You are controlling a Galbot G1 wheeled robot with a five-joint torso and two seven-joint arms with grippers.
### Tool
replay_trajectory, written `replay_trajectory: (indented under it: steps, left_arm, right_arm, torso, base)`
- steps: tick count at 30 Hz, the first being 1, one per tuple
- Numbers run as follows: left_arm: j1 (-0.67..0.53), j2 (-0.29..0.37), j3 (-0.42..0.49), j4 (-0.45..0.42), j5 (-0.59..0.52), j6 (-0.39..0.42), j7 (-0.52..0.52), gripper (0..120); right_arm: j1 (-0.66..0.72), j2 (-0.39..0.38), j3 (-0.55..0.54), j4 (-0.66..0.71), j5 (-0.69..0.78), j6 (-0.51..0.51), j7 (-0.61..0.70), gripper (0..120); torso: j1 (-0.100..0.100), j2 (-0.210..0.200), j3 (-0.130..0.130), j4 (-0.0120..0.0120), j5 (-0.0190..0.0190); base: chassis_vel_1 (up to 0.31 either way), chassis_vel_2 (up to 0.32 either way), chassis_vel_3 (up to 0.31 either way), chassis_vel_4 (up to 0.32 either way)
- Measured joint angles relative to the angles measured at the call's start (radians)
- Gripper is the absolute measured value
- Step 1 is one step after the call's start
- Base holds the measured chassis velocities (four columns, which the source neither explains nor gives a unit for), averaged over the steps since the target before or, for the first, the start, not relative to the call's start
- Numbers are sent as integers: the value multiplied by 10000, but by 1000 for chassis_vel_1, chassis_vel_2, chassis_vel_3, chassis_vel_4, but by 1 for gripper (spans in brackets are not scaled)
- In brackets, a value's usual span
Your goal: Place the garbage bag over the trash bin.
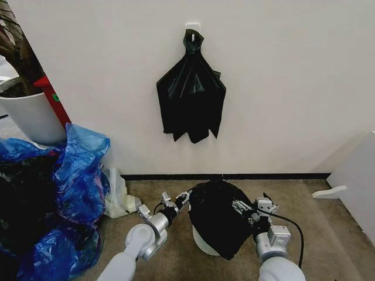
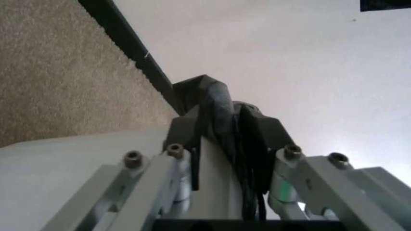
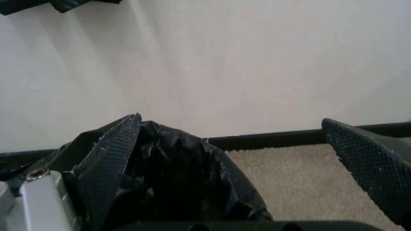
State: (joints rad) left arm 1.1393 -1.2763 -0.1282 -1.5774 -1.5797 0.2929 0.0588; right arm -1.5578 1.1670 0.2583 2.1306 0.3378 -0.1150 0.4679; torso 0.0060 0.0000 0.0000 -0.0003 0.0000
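At lower centre of the head view, the garbage bag (image 1: 220,219) lies draped over the trash bin (image 1: 204,243), whose cream-white side shows only as a pale crescent under the bag's lower left edge. The left gripper (image 1: 184,197) sits at the bag's upper left edge, its jaws partly open and closing on a twist of black film, seen up close in the left wrist view (image 2: 222,125) with the film between the 2 dark pads. The right gripper (image 1: 245,209) rests against the bag's right side with its jaws spread wide apart and nothing between them; in the right wrist view 1 ribbed finger (image 3: 112,159) lies against the crumpled plastic (image 3: 173,178) while the other (image 3: 372,163) stands well clear over the carpet (image 3: 289,173).

The step in hand looks to be seating the bag's mouth around the rim. Done well, the left gripper would pinch firmly without tearing the thin film, while the right takes a fresh hold on the opposite edge, so the plastic is drawn down evenly on both sides rather than bunching on top.

Upper centre of the head view, a bunch of black bags (image 1: 191,96) hangs from a wall hook (image 1: 192,27); blue plastic bags (image 1: 70,187) are heaped at lower left. No brand, label or writing can be read anywhere.
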Motion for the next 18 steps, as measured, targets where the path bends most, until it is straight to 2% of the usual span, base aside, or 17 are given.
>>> replay_trajectory:
  steps: [8, 18]
  left_arm:
    - [-20, -52, 33, 27, 39, 0, 11, 9]
    - [183, 32, -80, -28, -118, 94, 413, 1]
  right_arm:
    - [-13, 40, -23, 9, -15, 21, 5, 100]
    - [-136, 78, -10, 19, -103, 70, 11, 100]
  torso:
    - [0, 0, 0, 0, 1]
    - [0, 0, 0, 0, 0]
  base:
    - [0, 0, 0, 0]
    - [0, 0, 0, 0]
